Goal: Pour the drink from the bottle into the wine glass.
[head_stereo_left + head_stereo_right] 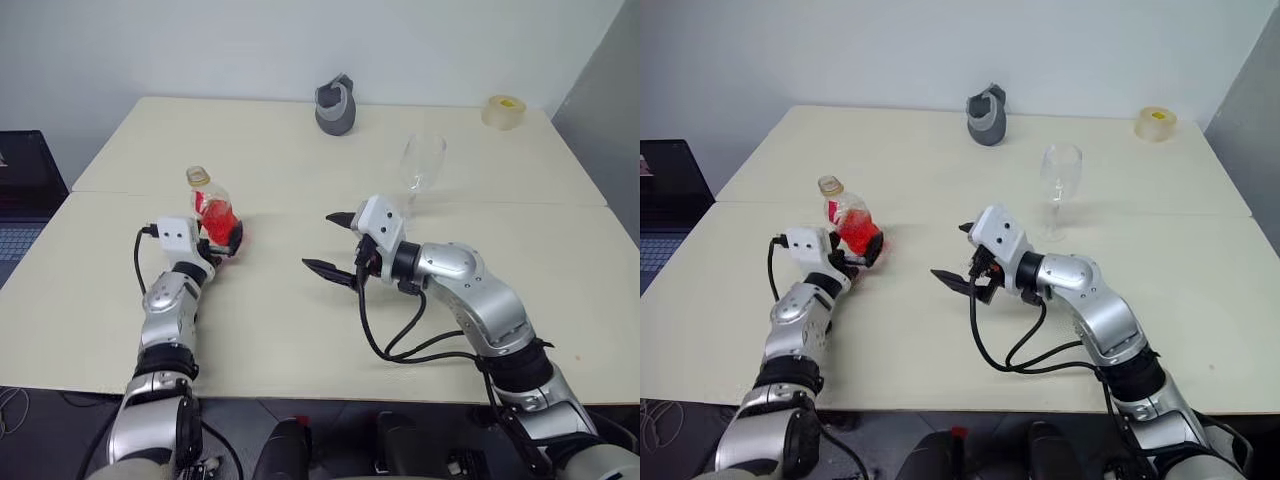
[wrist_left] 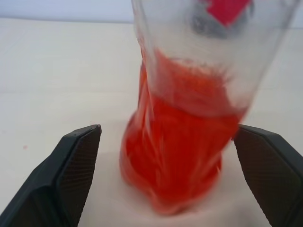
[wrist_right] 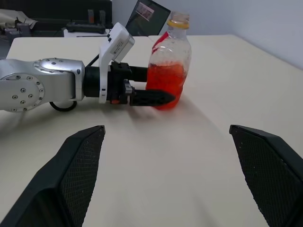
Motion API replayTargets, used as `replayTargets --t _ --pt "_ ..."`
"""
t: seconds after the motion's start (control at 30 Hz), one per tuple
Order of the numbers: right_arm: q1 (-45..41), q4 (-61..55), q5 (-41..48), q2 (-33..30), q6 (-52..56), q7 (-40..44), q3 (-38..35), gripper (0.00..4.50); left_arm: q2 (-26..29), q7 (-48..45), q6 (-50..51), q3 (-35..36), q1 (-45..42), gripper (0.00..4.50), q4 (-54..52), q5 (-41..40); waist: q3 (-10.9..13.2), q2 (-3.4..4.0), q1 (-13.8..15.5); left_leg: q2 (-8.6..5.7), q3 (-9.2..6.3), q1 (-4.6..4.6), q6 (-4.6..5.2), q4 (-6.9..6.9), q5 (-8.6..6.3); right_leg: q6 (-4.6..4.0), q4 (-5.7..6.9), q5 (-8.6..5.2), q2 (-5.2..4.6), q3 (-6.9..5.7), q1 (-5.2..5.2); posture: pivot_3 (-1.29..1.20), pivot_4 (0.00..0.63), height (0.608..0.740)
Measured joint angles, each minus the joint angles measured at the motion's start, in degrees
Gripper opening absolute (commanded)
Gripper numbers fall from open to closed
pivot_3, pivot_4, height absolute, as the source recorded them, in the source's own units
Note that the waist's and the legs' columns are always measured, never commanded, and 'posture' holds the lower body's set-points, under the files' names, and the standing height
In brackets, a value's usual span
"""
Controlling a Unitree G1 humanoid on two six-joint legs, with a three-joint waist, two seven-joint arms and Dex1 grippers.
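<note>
The bottle (image 1: 215, 210) is small and clear, with a yellow ring at its neck. It stands on the table (image 1: 300, 330) at the left, about half full of the red drink (image 3: 165, 78). My left gripper (image 1: 226, 238) is open, its two fingers on either side of the bottle's lower body; one black finger (image 3: 154, 98) lies along the bottle's front. The wine glass (image 1: 422, 165) stands upright and empty at the right centre. In front of the glass my right gripper (image 1: 318, 240) is open and holds nothing, pointing left toward the bottle.
A grey jug-like object (image 1: 337, 105) stands at the table's far edge, a roll of tape (image 1: 504, 111) at the far right corner. A laptop (image 1: 20, 200) lies beyond the table's left edge. A seam (image 1: 500, 203) runs across the table.
</note>
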Motion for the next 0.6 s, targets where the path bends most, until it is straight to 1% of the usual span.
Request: replayTargets --t 0.23,0.37,0.47,0.53,0.6 --pt "0.64 -3.33 2.13 -0.63 1.27 0.6 -0.27 4.5 -1.01 2.48 5.97 -0.02 9.6 4.49 -17.68 -0.95 -0.01 -0.01 0.01 0.01 0.01 0.0 0.0 0.0 0.0 0.0 -0.01 0.0 0.0 0.03 0.0 0.0 0.15 0.74" --pt "2.18 -5.6 3.87 -2.1 3.02 0.78 -1.87 4.5 -1.03 4.34 10.01 -0.14 15.08 4.49 -27.08 -1.01 -0.01 -0.01 0.02 0.01 0.01 0.0 0.0 -0.01 0.0 0.0 -0.02 0.0 -0.01 0.05 0.02 0.0 0.15 0.74" --pt "5.48 -7.32 4.52 -3.34 4.11 -0.34 -4.82 4.5 -0.67 5.33 13.0 -0.14 19.46 4.49 -33.66 -0.99 -0.03 -0.04 0.04 0.01 0.01 0.01 0.0 -0.02 0.0 0.0 -0.05 0.0 -0.01 0.05 0.04 0.0 0.15 0.74" --pt "9.68 -7.79 4.34 -3.7 4.1 -2.71 -8.08 4.5 1.46 3.7 15.28 -1.37 23.21 4.49 -39.28 -0.98 -0.05 -0.09 0.07 0.02 0.01 0.0 0.0 -0.06 -0.01 0.0 -0.09 -0.01 -0.01 0.05 0.06 0.0 0.15 0.74" --pt "12.8 -6.96 3.24 -3.33 3.41 -6.06 -10.53 4.5 3.41 1.37 17.89 -2.83 24.38 4.49 -43.41 -1.24 -0.04 -0.07 0.23 -0.02 0.01 0.02 -0.01 -0.05 0.0 -0.01 -0.04 -0.01 -0.01 0.05 0.06 0.0 0.15 0.74"
